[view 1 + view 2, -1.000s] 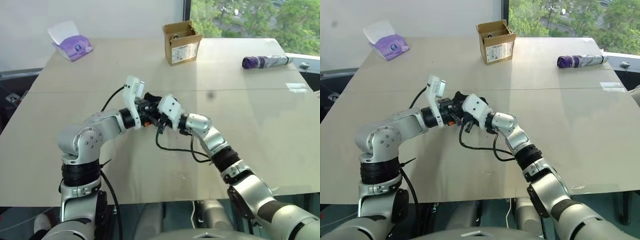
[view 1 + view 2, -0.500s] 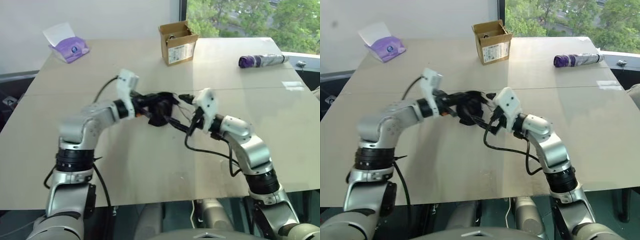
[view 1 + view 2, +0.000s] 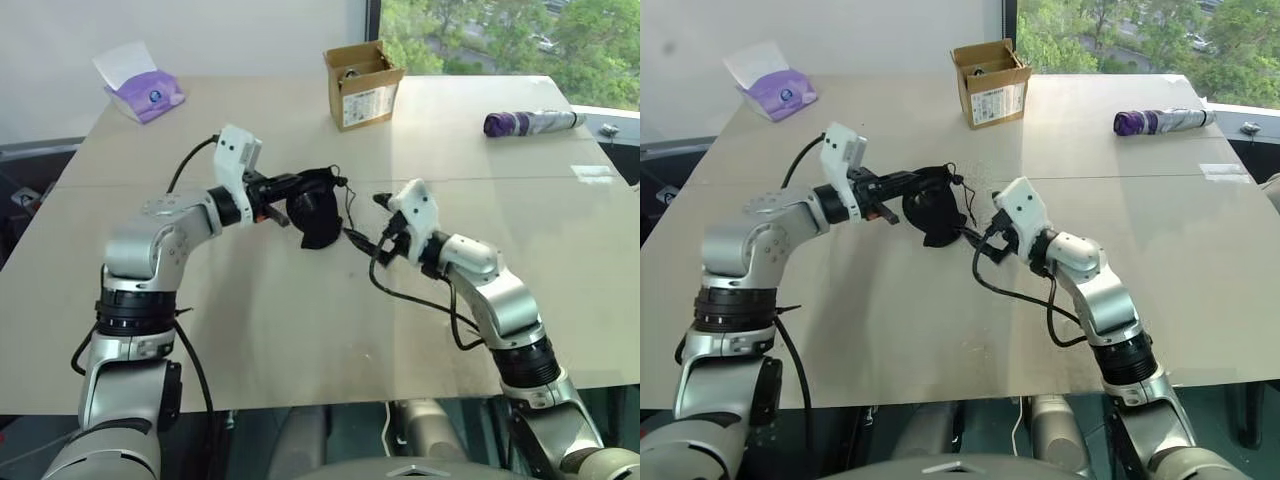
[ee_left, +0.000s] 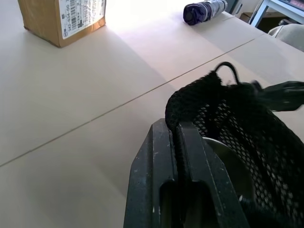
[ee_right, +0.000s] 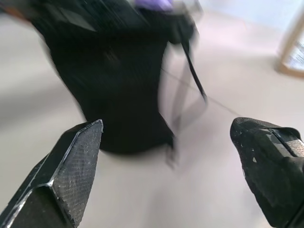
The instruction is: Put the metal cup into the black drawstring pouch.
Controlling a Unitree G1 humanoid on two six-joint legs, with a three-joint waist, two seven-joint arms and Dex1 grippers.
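So our right gripper [image 3: 366, 236] has let go and slid off to the right since a second ago, when both grippers were bunched together on the bag. Its two black fingers now stand wide apart with nothing between them, pointing roughly level back at the bag.

Our left gripper [image 4: 176, 142] has moved the small soft black mesh drawstring pouch [image 3: 318, 208] a bit forward, keeping it level. It's clamped tight on the pouch's rim, so the bag hangs mouth-up above the pale wooden table [image 3: 300, 330], thin cord [image 3: 347, 200] trailing off the top edge.

The small shiny steel cup [image 4: 228, 161] looks to be inside already: in the left wrist view we can see a silvery curved surface through the mesh, just past the fingers. We'd guess the rim pinch is there to keep the mouth up so the cup can't slide out.

Left forearm reaches forward, nearly level; right elbow is bent, wrist angled inward.
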